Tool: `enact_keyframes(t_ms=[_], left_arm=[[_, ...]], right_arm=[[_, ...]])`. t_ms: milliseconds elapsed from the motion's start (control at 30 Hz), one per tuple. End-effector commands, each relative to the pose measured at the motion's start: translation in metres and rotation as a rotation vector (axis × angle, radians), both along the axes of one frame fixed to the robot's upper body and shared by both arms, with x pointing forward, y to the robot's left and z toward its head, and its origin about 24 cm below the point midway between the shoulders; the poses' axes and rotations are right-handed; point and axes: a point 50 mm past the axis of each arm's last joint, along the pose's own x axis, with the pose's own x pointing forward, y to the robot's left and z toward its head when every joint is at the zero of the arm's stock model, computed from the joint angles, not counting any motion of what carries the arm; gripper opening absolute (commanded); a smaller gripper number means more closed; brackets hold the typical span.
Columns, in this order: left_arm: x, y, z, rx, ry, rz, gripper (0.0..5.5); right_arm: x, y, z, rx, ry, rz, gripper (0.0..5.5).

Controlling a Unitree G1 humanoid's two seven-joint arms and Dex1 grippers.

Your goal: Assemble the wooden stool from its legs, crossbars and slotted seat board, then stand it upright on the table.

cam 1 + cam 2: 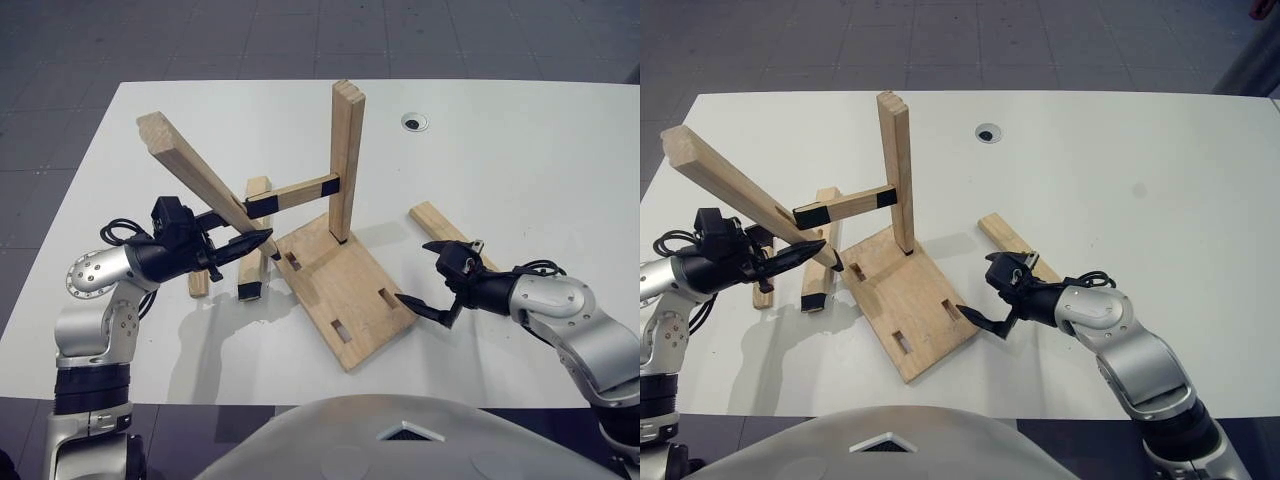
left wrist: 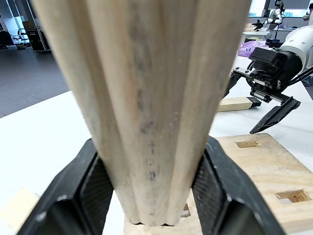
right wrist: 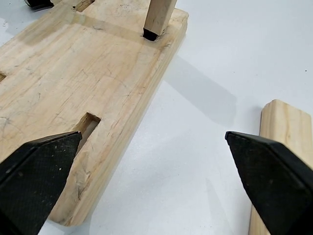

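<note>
The slotted seat board (image 1: 345, 300) lies flat on the white table. One leg (image 1: 346, 150) stands upright in its far slot, with a crossbar (image 1: 295, 194) sticking out sideways from it. My left gripper (image 1: 255, 240) is shut on a second leg (image 1: 195, 168), (image 2: 146, 98), held tilted with its lower end at the board's left corner. My right gripper (image 1: 418, 272), (image 3: 154, 161) hangs open just off the board's right edge, with nothing between its fingers. It lies between the board and a loose leg (image 1: 445, 228).
Two more wooden pieces (image 1: 254, 250) lie left of the board under the tilted leg, one with a black end. A round cable hole (image 1: 413, 121) sits at the back of the table (image 1: 520, 160). The table's right and far parts are bare.
</note>
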Motion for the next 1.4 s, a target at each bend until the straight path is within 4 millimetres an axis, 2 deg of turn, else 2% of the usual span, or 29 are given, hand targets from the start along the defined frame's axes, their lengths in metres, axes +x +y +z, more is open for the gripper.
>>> enact_keyframes(t_ms=[33,267,667,900,1133,1400], left_arm=[[-0.002,-0.005,0.002,-0.011,-0.014,-0.002,2.06],[-0.011,-0.012,-0.006,-0.067,-0.001,0.011,2.06],[-0.011,-0.015,-0.021,-0.138,-0.061,0.156,2.06],[-0.013,-0.019,-0.026,-0.132,0.003,0.115,2.06],[-0.010,-0.021,-0.031,-0.103,0.078,0.152,2.06],[-0.009,-0.019,-0.031,-0.082,0.064,0.171,2.06]], right_arm=[[0.003,-0.001,0.004,0.008,-0.025,-0.020,5.50],[0.004,-0.001,0.005,0.014,-0.033,-0.032,5.50],[0.004,-0.001,0.006,0.022,-0.042,-0.034,5.50],[0.004,-0.001,0.007,0.027,-0.045,-0.037,5.50],[0.005,-0.001,0.007,0.029,-0.046,-0.041,5.50],[0.004,0.000,0.007,0.039,-0.045,-0.045,5.50]])
